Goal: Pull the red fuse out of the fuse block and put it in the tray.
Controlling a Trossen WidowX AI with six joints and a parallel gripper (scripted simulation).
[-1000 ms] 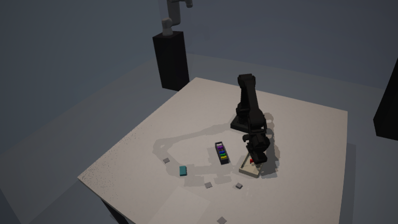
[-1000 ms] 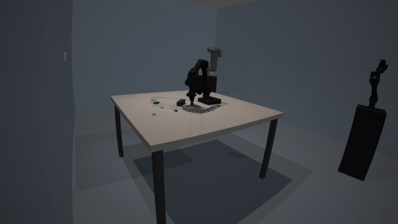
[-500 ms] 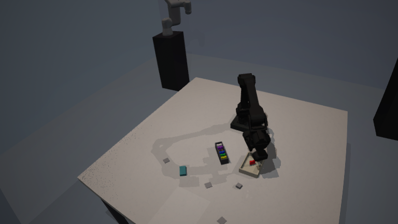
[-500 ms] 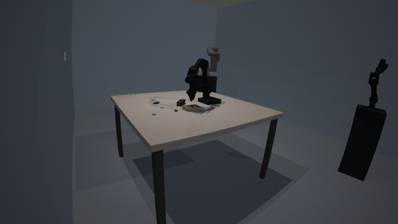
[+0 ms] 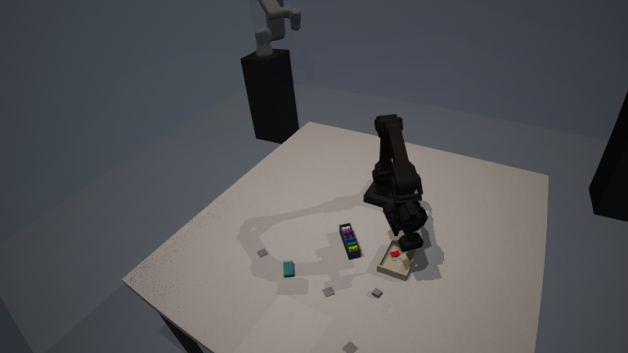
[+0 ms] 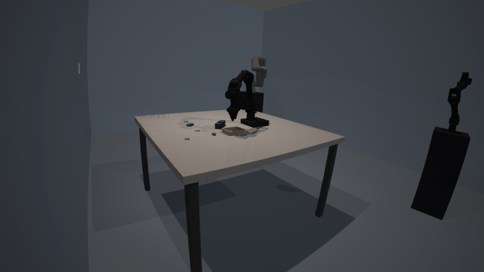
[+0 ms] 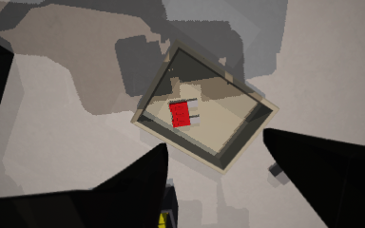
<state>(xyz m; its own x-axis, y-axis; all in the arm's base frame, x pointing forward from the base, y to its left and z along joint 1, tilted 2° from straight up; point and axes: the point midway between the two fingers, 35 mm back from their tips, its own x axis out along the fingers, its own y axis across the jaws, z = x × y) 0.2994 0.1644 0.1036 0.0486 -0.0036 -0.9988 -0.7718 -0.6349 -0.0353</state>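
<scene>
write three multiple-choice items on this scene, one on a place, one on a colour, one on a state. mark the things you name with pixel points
1. Where is the red fuse [image 5: 395, 253] [image 6: 234, 130] [image 7: 180, 114]?
A) in the fuse block
B) in the tray
C) on the bare table

2. What colour is the fuse nearest the block's yellow one?
A) green
B) white
C) purple

3. How is the tool [image 7: 214, 142]?
A) shut on the red fuse
B) shut on nothing
C) open

1: B, it lies inside the walls of the tray [image 5: 392, 274] [image 7: 224, 171].
2: A, green sits beside yellow in the fuse block [image 5: 354, 256] [image 6: 219, 125].
3: C, its fingers stand wide apart.
</scene>
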